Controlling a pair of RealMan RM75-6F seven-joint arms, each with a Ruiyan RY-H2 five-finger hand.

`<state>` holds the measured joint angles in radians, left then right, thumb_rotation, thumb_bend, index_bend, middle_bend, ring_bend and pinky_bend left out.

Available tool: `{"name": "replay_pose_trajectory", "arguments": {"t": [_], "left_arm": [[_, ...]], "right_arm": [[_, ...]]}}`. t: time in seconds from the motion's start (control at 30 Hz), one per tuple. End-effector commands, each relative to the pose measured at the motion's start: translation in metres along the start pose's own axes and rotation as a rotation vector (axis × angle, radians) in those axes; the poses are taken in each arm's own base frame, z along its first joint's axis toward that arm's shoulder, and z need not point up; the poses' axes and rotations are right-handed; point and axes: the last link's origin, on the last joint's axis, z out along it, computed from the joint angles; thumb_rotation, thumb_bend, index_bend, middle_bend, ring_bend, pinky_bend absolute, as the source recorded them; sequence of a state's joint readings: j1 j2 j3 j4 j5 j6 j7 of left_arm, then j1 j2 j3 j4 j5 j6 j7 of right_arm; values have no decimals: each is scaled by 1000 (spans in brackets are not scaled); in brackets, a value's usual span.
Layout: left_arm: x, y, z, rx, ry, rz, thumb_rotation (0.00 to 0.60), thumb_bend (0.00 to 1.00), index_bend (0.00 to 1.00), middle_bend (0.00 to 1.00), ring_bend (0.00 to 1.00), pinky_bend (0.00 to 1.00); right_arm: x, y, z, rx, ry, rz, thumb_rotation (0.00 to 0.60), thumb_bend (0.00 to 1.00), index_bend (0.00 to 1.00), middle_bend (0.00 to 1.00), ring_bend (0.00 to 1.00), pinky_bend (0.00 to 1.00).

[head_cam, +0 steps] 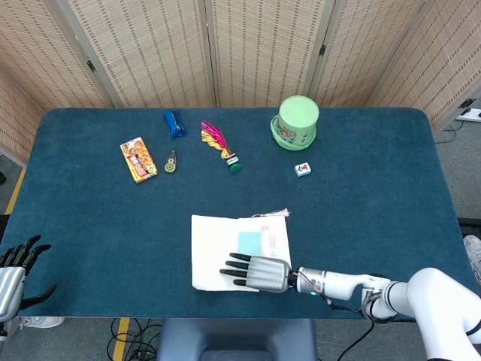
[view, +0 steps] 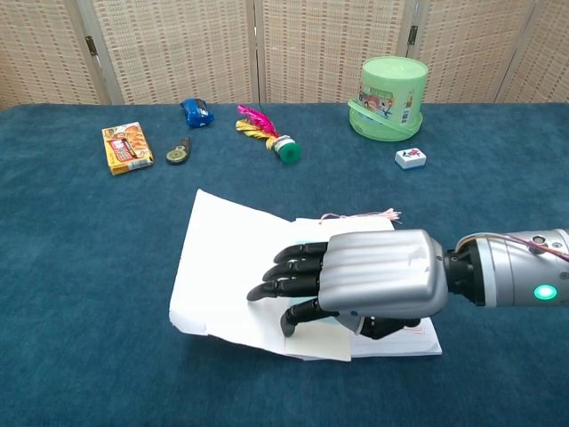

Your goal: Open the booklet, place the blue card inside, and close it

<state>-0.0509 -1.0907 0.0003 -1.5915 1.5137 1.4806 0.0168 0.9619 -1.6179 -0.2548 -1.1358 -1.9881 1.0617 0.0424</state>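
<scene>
My right hand (head_cam: 259,272) flat over open booklet (head_cam: 214,252), fingers (view: 289,271) together, holding nothing, blue card (head_cam: 249,242) on page, left hand (head_cam: 13,272) spread at near-left surface (head_cam: 376,195) edge.

One booklet (head_cam: 225,250), one blue card (head_cam: 248,242), perhaps six small items beyond, two robot hands.

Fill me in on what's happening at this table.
The right hand, fingers side by side, hovers low over the open booklet at the table's near edge. The blue card lies on the booklet's right page; the left cover is partly raised. The left hand waits empty off the near left corner.
</scene>
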Motion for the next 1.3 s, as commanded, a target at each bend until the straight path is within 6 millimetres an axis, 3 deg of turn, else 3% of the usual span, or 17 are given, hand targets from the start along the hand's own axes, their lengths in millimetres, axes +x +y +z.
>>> {"name": "replay_pose_trajectory", "arguments": {"t": [0.03,0.47,0.7,0.93,1.17,1.3], "left_arm": [[0,0,0,1,0,0,600,221,234,115,168,192],[-2,1,1,-2,-4,0,600,222,234,115,168,192],[-2,2,1,-3,-4,1,600,221,234,115,168,192],[0,3,3,-7,3,2,600,221,234,115,168,192],[4,3,8,-19,17,10,600,221,234,115,168,192],[5,5,21,-59,27,33,600,221,234,115,168,192]], "right_arm": [[-2,-1,0,3,-9,-1,600,960,279,21,0,0],[-9,3,-11,-6,-49,-8,600,960,280,21,0,0],[-3,2,-13,3,-4,-11,600,953,280,21,0,0],[8,17,-22,-68,54,-14,600,922,280,21,0,0],[19,38,-43,-192,96,-13,600,920,280,21,0,0],[22,52,-70,-301,94,-16,600,883,280,21,0,0]]}}
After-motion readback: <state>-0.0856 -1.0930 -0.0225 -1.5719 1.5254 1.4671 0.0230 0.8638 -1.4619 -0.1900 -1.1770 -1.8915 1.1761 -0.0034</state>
